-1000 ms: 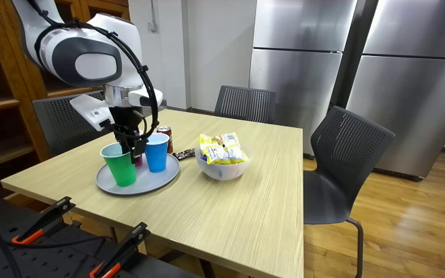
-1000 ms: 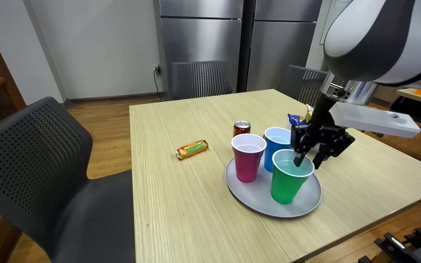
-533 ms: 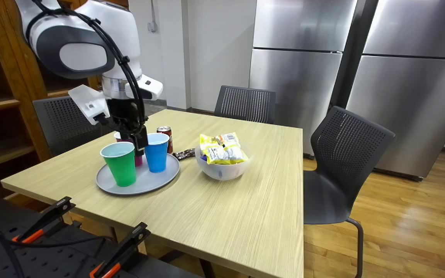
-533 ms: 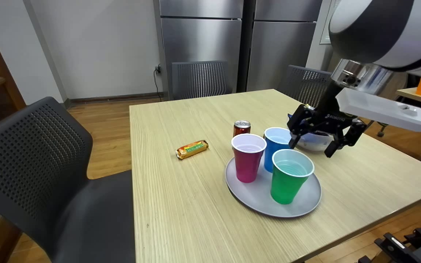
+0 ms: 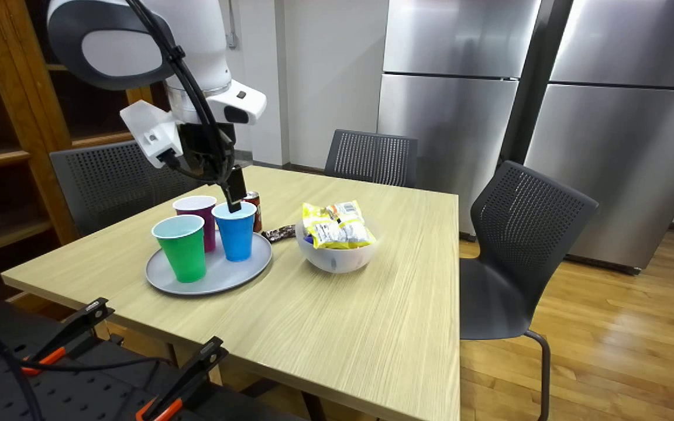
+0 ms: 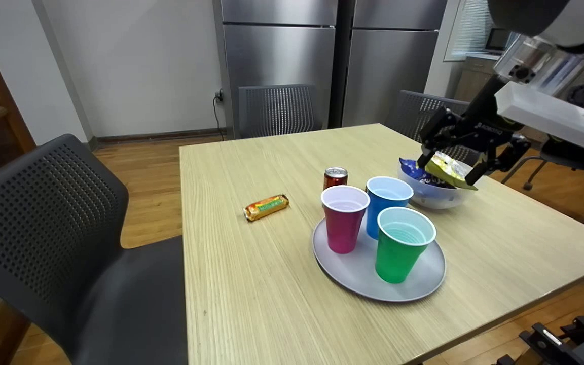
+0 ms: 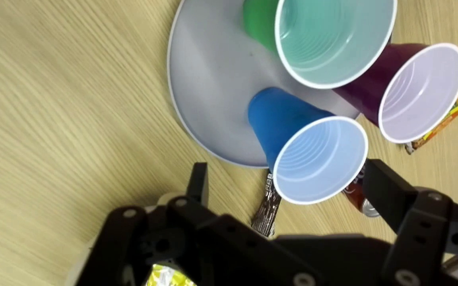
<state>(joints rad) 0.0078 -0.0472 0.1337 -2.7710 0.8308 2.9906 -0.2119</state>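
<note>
My gripper (image 7: 286,163) stands wide open in the air with nothing between its fingers (image 7: 388,190). A blue cup (image 7: 272,115) is nearest, its pale rim showing between the fingertips in the wrist view but lower down and apart from them. Beside it are a green cup (image 6: 398,258) and a magenta cup (image 6: 341,228). All three cups stand upright on a round grey plate (image 6: 345,274). In an exterior view the gripper (image 6: 446,172) overlaps a translucent bowl (image 6: 436,198) holding yellow and blue snack bags, of which a yellow one (image 5: 337,225) lies on top.
A red can (image 6: 335,178) stands behind the cups. A dark-wrapped bar (image 5: 279,234) lies between plate and bowl, and an orange-gold wrapped bar (image 6: 266,207) on the table's other side. Grey chairs (image 5: 524,234) surround the wooden table (image 5: 384,327).
The fingers, earlier partly open at the green cup's rim, have spread wide. The gripper has risen off that cup and shifted over toward the blue cup and bowl. The cups have stayed put.
</note>
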